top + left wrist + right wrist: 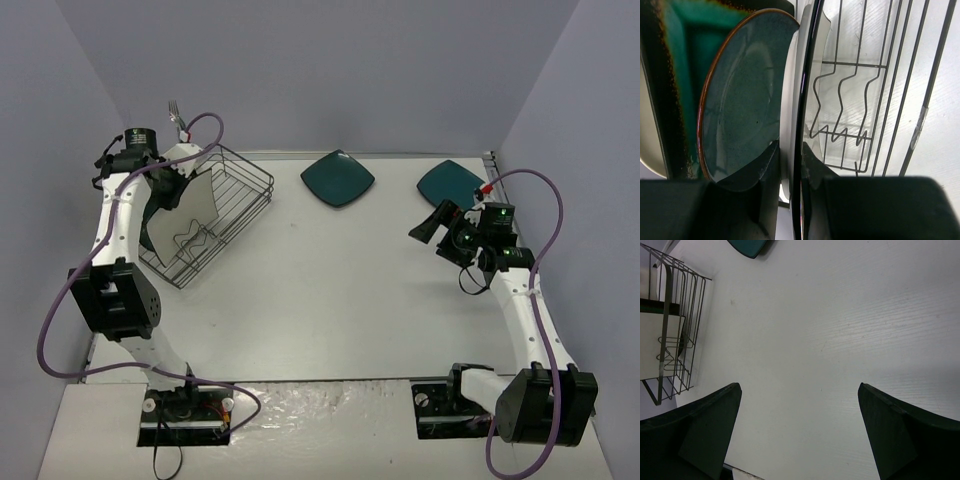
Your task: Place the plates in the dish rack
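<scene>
Left gripper (790, 156): dark matte fingers (765, 172) pinched together on the thin rim of the white square plate (790, 90), which stands on edge inside the dish rack (855, 100).

Rack: black wire, rectangular, with wavy dividers along the floor; the slots to the right of the held plate are vacant.

The left wrist view alone shows the stack behind that plate. The round grey-blue plate (740, 100) has a glossy, speckled glaze and a thin brown rim and is upright just beside the white one. Next comes the brown-rimmed teal square plate (680, 60), then a sliver of a cream plate (647, 130) at the frame edge (its pattern is not readable).

The top view gives the layout. The rack sits skewed at the left of the white table (330, 300), with a fork (173, 108) sticking up at its far corner. Two dark teal plates, rounded squares, lie flat on the far side of the table, well apart from the rack: one near centre (338, 178), one to the right (450, 182).

Right gripper (799, 390): its fingers are spread wide with nothing between them, and it hangs over bare tabletop just in front of the right-hand teal plate.

The left arm itself blocks much of the rack from above.
</scene>
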### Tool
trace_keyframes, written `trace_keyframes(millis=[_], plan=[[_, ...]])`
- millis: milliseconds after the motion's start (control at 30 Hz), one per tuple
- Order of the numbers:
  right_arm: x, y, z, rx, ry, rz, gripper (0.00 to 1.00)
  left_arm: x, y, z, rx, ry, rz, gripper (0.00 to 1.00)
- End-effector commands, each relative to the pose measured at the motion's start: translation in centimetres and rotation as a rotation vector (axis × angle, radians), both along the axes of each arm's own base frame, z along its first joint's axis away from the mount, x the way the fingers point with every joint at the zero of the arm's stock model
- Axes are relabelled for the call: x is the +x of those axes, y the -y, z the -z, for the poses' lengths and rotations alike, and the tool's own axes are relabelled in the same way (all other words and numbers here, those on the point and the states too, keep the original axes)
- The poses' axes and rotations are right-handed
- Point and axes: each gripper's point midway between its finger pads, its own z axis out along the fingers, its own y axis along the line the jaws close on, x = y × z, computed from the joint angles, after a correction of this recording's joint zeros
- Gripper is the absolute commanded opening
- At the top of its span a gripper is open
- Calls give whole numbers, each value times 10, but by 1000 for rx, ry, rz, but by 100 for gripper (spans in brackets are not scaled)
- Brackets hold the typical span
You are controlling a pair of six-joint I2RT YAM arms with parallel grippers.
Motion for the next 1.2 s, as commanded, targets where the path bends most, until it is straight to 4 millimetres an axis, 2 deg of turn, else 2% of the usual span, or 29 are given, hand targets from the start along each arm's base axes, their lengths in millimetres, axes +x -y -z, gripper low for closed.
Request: trace_keyframes(millis=[0,133,267,367,500,600,733,1000,1167], plan=[[11,5,-1,-7,37,23,100,26,0,-64,-36,250,-15,5],[10,8,4,-14,28,36,100,24,1,-58,-67,239,-28,16],[9,7,6,-7,26,42,100,23,3,-53,-76,232,-33,20],[8,7,6,-9,28,46,99,22,0,-53,-69,241,-47,27],[8,10,5,-12,31,62,99,18,-2,-60,-63,262,-59,36],[8,12,5,-12,32,80,100,17,-6,-70,-60,302,-98,51],[8,16,10,-18,22,111,100,15,-11,-81,-63,352,-160,63],[11,16,9,-14,33,109,100,17,-29,-71,-14,371,-264,66],[11,16,9,-17,39,106,100,18,-42,-76,23,393,-338,67]])
